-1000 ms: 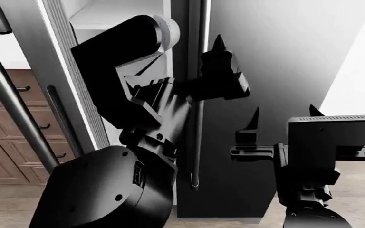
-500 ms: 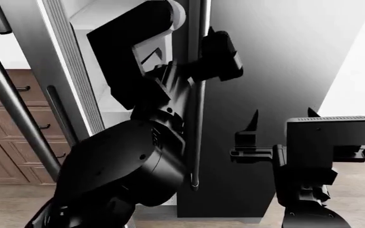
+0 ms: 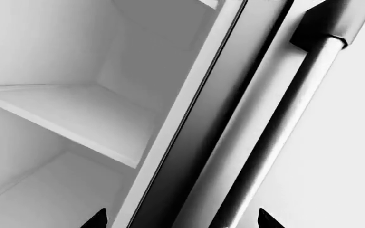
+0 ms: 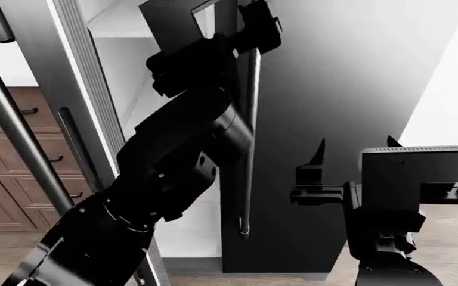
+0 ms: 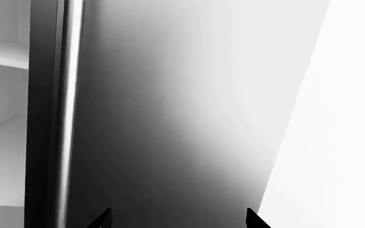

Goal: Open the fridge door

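A white shelf (image 3: 74, 114) sat inside the fridge (image 3: 189, 142), beside its bar handle (image 3: 277, 128); 2 dark fingertips (image 3: 97, 219) of the left gripper (image 3: 179, 221) stood apart.

Sharp, blur-free simulator renders; bright even light is washing the fridge (image 4: 348, 119) door in a dark-to-pale gradient, arms showing as black silhouettes.

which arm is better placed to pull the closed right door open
Left. The left gripper is up at the right door's handle, which runs between its open tips in the wrist view. The right gripper hangs lower, clear of it.
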